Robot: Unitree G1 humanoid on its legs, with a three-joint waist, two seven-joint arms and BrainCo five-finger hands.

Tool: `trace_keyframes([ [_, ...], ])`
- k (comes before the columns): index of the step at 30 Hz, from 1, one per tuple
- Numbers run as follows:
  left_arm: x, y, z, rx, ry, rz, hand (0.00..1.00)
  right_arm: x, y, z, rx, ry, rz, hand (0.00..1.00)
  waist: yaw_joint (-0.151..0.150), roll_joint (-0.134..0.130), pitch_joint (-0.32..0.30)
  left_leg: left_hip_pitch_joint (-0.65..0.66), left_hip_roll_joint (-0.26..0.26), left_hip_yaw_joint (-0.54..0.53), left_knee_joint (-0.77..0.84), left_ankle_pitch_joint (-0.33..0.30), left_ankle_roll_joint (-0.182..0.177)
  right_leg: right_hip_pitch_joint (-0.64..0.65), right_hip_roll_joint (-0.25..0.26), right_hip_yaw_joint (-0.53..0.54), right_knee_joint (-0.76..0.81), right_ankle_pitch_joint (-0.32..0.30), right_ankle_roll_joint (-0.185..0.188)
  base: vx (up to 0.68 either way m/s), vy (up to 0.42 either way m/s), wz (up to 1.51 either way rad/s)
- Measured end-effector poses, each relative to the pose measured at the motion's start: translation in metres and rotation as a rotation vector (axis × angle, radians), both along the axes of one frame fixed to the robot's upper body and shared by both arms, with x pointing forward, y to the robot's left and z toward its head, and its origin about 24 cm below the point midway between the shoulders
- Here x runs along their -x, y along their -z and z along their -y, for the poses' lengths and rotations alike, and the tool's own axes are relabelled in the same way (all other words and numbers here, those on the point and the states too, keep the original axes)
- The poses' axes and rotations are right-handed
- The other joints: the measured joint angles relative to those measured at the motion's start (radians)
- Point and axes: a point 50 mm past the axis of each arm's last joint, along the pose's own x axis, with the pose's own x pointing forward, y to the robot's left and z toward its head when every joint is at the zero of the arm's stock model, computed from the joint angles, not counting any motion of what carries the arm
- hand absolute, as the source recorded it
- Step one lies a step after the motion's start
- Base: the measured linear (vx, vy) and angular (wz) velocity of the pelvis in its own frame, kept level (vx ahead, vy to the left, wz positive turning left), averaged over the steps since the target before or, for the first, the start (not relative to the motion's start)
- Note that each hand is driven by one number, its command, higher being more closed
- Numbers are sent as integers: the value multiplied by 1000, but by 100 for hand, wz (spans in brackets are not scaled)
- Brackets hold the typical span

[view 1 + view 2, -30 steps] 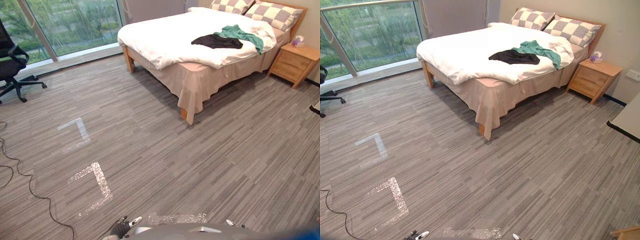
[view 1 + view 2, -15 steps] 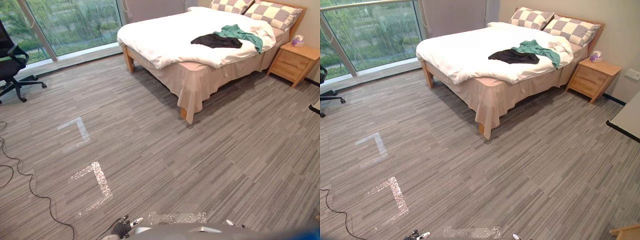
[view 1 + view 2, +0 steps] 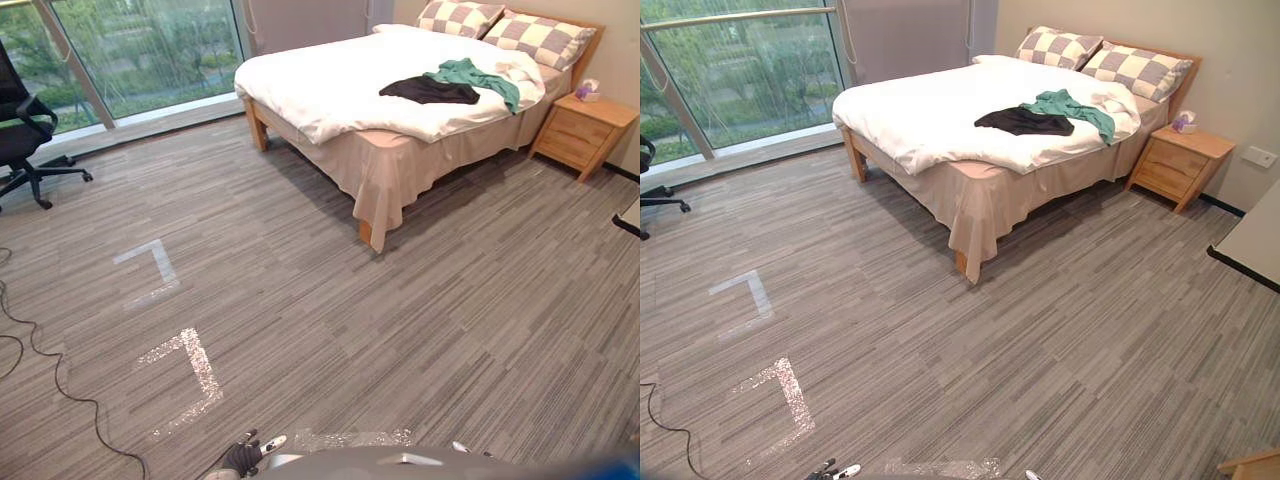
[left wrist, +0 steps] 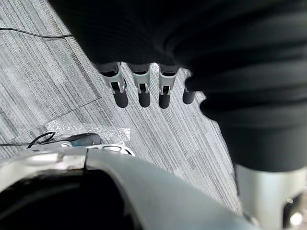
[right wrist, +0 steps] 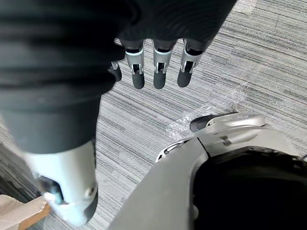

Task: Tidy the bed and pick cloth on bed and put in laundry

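Across the room stands the bed (image 3: 330, 85) with a white duvet, rumpled at its near corner. On the duvet lie a black cloth (image 3: 428, 90) and, beside it toward the pillows, a green cloth (image 3: 470, 75). Two checked pillows (image 3: 545, 38) lean at the headboard. My left hand (image 4: 140, 88) hangs low over the carpet, far from the bed, its fingers straight and holding nothing. My right hand (image 5: 158, 72) hangs the same way, open and holding nothing.
A wooden nightstand (image 3: 583, 132) with a tissue box (image 3: 587, 90) stands right of the bed. An office chair (image 3: 20, 130) sits at the far left by the window. A table edge (image 3: 1250, 245) juts in at the right. Tape corner marks (image 3: 150, 265) lie on the carpet.
The whole picture has shifted a little, so the camera has moved; the bed shows slightly lower in view. The cloths and both hands are as before.
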Motion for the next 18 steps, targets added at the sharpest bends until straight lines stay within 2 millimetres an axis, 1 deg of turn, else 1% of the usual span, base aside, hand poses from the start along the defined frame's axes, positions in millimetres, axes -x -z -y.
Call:
trace_keyframes([
  [1,0,0,-1,-6,20,-6,0,0,0,-2,-4,10,1,0,0,-8,1,-12,-5,0,15,-9,8,-34,-18,2,65,-23,24,-42,32,-13],
  [2,-4,-1,-3,-13,40,-4,0,-2,0,-2,-2,21,4,0,-2,-19,3,-47,-8,1,60,-44,14,-129,-48,11,228,-37,49,-46,14,-14],
  [3,-7,-1,-5,-19,44,0,0,-5,0,-1,-1,28,11,0,-2,-27,6,-67,-7,5,95,-59,16,-176,-64,17,314,-30,59,-49,8,-17],
  [4,-7,-2,-9,-30,44,-5,0,-14,-1,-4,-8,43,41,0,-5,-34,25,-96,8,12,165,-82,23,-253,-86,26,446,-6,86,-22,2,-19],
  [5,-11,-3,-12,-39,47,1,0,-16,-1,-7,-18,53,52,0,-8,-39,41,-97,25,25,207,-105,24,-278,-98,18,516,-6,72,-3,3,-21],
  [6,-12,-3,-14,-45,50,2,0,-16,0,-9,-26,58,52,0,-6,-48,41,-96,29,30,216,-115,23,-286,-105,16,528,-20,66,53,-26,-24],
  [7,-13,-4,-18,-56,52,1,0,-17,0,-14,-40,66,54,0,-6,-65,45,-97,41,30,236,-130,13,-282,-113,12,494,-28,52,84,-76,-24],
  [8,-14,-4,-18,-56,51,-3,0,-15,1,-15,-43,75,53,0,-6,-67,48,-98,63,30,253,-142,-2,-268,-114,-6,415,-28,51,107,-109,-24],
  [9,-15,-4,-18,-55,50,-4,0,-12,1,-14,-46,87,48,0,-7,-64,50,-97,75,30,260,-150,-13,-263,-110,-14,373,-28,51,108,-120,-20],
  [10,-15,-4,-17,-52,52,-6,0,-11,1,-13,-52,111,53,0,-12,-57,54,-98,101,31,276,-162,-31,-257,-102,-28,305,-26,52,179,-189,-18],
  [11,-17,-3,-15,-48,55,-6,0,-11,1,-12,-59,137,61,0,-16,-44,67,-95,142,34,295,-177,-56,-258,-97,-52,205,0,54,189,-208,-12],
  [12,-18,-3,-15,-50,62,-5,0,-9,1,-12,-60,141,58,0,-19,-39,71,-94,159,35,306,-185,-68,-261,-98,-58,171,19,52,214,-272,-19],
  [13,-19,-3,-14,-52,68,-2,0,-5,1,-12,-63,150,51,0,-18,-36,74,-89,186,48,326,-202,-95,-276,-105,-57,118,61,54,200,-264,-25],
  [14,-19,-3,-15,-54,69,0,0,-3,1,-13,-64,153,53,0,-16,-38,76,-74,204,65,347,-218,-121,-282,-114,-56,89,92,56,229,-276,-41],
  [15,-19,-3,-13,-53,69,0,0,-3,0,-12,-63,154,58,0,-16,-34,79,-54,228,85,367,-238,-144,-280,-112,-75,118,158,31,282,-283,-42],
  [16,-19,-2,-8,-51,89,-7,0,-3,-1,-9,-55,148,68,0,-22,-22,86,-27,266,103,383,-249,-158,-295,-89,-89,203,101,-18,241,-211,-35],
  [17,-20,-2,-7,-55,94,-9,0,-5,-2,-8,-48,142,77,0,-30,-1,86,-20,280,113,383,-251,-161,-315,-84,-88,254,62,-30,292,-313,-32],
  [18,-20,-1,-6,-57,100,-13,0,-14,-5,-4,-35,131,114,0,-49,6,82,-20,309,133,379,-267,-171,-390,-82,-90,391,-41,-50,217,-265,-23],
])
